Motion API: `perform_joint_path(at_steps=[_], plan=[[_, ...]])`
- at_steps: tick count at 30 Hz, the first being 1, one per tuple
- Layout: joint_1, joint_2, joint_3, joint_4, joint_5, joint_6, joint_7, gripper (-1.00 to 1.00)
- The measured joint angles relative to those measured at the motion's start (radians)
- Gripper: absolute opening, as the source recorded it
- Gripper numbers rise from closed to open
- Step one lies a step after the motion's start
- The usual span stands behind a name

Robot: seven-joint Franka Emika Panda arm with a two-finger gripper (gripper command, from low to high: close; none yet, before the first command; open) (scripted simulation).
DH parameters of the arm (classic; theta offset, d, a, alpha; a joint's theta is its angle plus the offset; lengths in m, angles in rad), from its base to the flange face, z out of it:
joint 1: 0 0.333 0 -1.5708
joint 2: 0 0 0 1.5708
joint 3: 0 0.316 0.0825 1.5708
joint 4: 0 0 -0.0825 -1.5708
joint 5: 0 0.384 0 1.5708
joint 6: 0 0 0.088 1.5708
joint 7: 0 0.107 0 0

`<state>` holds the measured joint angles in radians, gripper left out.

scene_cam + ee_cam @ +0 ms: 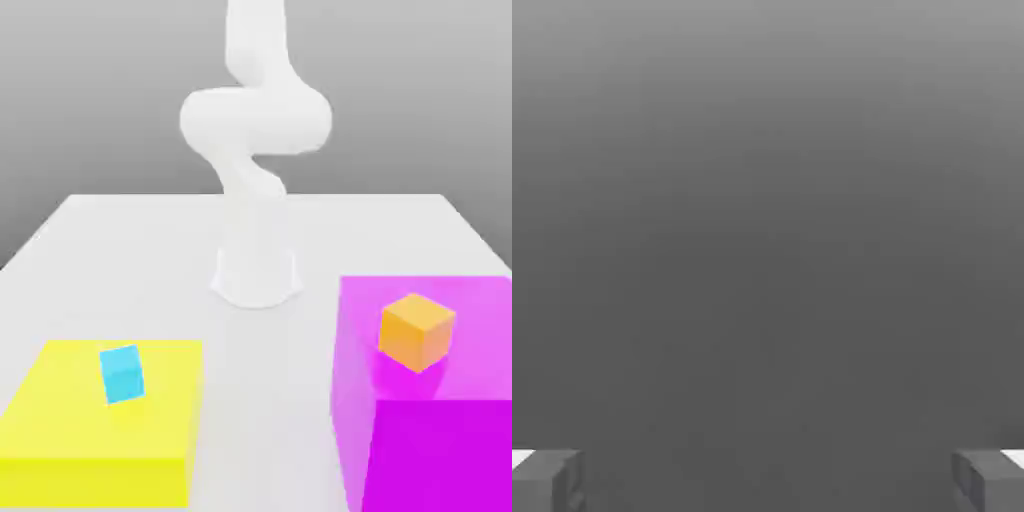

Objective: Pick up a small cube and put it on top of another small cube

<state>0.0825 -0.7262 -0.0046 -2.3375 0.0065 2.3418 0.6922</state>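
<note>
Grey backdrop, white counter (130, 250). Fingers (769, 482) spread, empty. Blue cube (122, 374) on yellow block (100, 478); orange cube (416, 332) on magenta block (440, 455). Pick-up not yet made; next, probably, reach over one cube.

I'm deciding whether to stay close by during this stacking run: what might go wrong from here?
The orange cube sits on the tall magenta block, the blue cube on the low yellow block; a move planned for the wrong height might bump a block.
The cubes are turned differently, so a stack might end up twisted and topple.
The tool stands open with nothing between its fingers; a misaligned approach could nudge a cube off its block.
</note>
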Motion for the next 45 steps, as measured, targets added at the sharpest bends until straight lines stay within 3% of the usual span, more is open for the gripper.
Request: perform_joint_path(at_steps=[14,24,28,33,34,41,45], plan=[[0.403,0.414,0.069,-0.188,0.015,0.229,-0.592,0.0],[0.615,0.7,0.197,-0.334,-0.044,0.395,-0.953,0.0],[0.648,0.792,0.201,-0.42,-0.058,0.489,-1.041,0.0],[0.711,0.965,0.114,-0.401,-0.164,0.633,-0.974,0.0],[0.731,1.001,0.091,-0.395,-0.176,0.663,-0.964,-1.0],[0.736,1.01,0.085,-0.393,-0.182,0.668,-0.959,-1.0],[0.699,0.89,0.139,-0.416,-0.109,0.572,-1.015,-1.0]])
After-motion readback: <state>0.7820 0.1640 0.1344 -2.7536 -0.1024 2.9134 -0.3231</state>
